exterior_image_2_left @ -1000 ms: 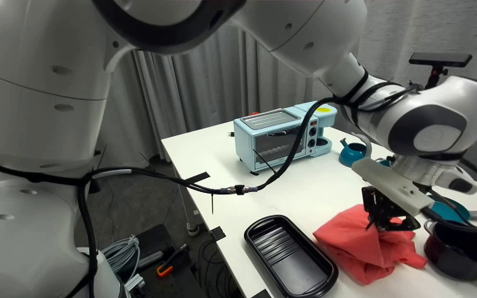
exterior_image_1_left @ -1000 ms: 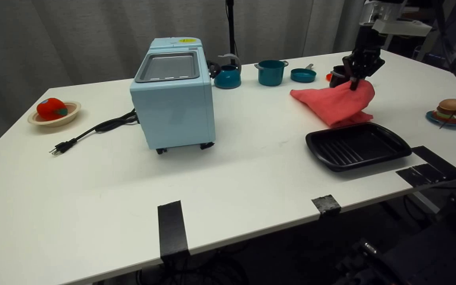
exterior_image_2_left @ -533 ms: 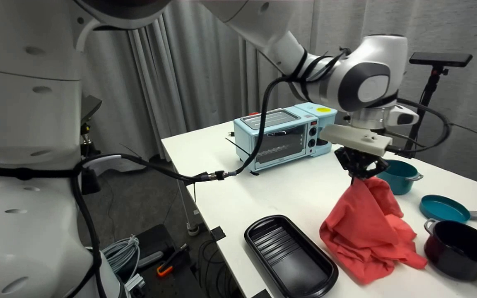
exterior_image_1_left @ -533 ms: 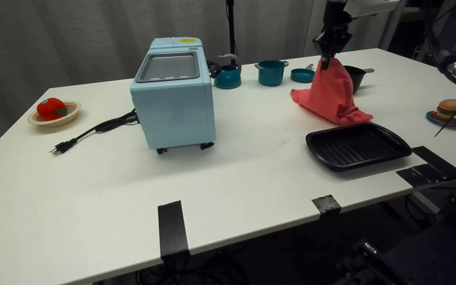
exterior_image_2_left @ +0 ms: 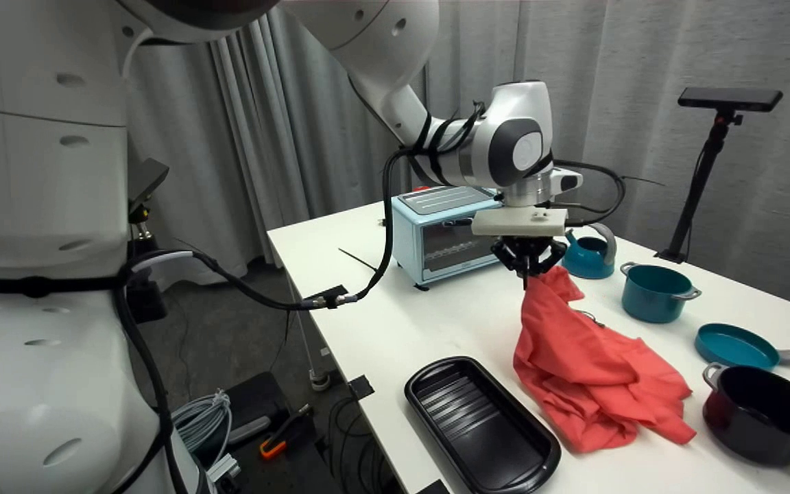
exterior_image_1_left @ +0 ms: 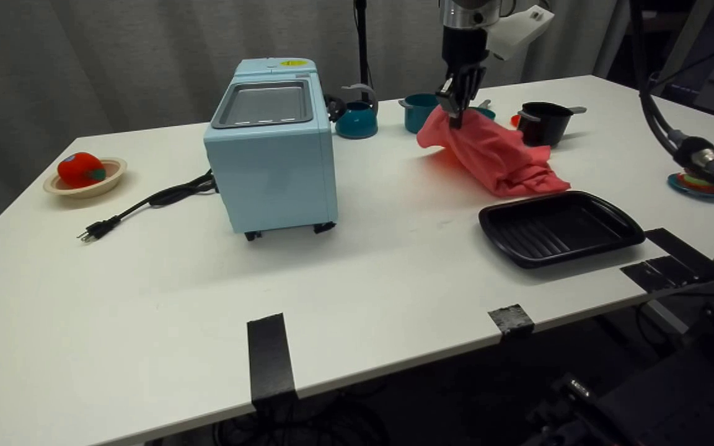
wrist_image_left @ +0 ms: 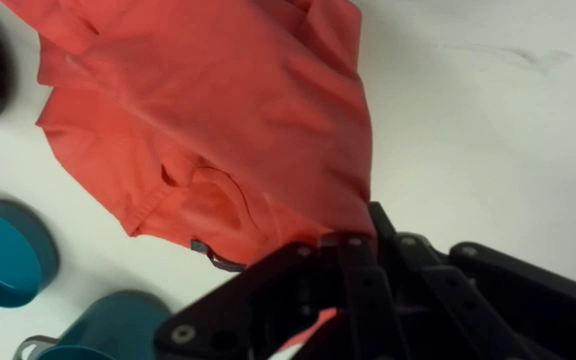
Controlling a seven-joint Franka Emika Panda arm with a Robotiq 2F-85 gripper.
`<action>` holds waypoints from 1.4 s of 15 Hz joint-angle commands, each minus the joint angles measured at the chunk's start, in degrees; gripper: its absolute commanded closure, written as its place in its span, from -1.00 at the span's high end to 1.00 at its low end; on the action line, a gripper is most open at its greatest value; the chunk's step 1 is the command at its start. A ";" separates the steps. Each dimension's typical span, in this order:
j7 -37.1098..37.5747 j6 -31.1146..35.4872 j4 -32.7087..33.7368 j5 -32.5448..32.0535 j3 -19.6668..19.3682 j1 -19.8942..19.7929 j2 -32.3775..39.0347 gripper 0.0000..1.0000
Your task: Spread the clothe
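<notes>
See one crumpled coral-red fabric cloth (exterior_image_2_left: 594, 384) in folds on the white tabletop (exterior_image_1_left: 369, 272), with one end raised. Find one black two-fingered gripper (exterior_image_2_left: 524, 278) drawn together on that end, with fabric pinched between the fingertips (wrist_image_left: 382, 220). Only in the wrist view, make out a dark slit (wrist_image_left: 167, 176) and a curved seam (wrist_image_left: 240, 195) in the cloth; at the cloth's edge, note a thin dark strip (wrist_image_left: 223, 262) of unclear nature. Count one black ribbed rectangular tray (exterior_image_2_left: 484, 439) just beside the cloth and one deep black pot (exterior_image_2_left: 762, 418) near another side. Farther around, count three teal vessels: one kettle (exterior_image_1_left: 357, 121), one two-handled pot (exterior_image_1_left: 418, 113), one shallow pan (exterior_image_1_left: 486, 113), with the last two partly hidden behind cloth and gripper in an exterior view. Only in an exterior view, see the glass door (exterior_image_2_left: 460, 245) of one light-blue toaster oven (exterior_image_1_left: 273, 179), partly covered by the white robot arm (exterior_image_2_left: 494, 147). Only in an exterior view, pick out one cream shallow bowl (exterior_image_1_left: 87, 191) and one layered burger (exterior_image_1_left: 696, 180), partly hidden by a thick black cable (exterior_image_1_left: 647, 105).
</notes>
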 commanded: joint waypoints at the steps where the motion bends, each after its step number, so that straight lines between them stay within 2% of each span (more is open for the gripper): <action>1: -3.03 0.03 -2.04 -2.47 0.73 0.62 -1.13 -0.26; 5: -4.18 -0.01 -2.02 -1.67 0.82 0.00 -1.30 0.36; 9: -3.56 -0.10 -0.93 1.43 -0.13 -2.57 -1.54 0.97; 16: -0.16 -4.57 7.18 14.69 -3.01 -9.90 3.51 1.00; 21: 7.83 -8.05 13.91 20.12 -4.60 -12.15 10.04 1.00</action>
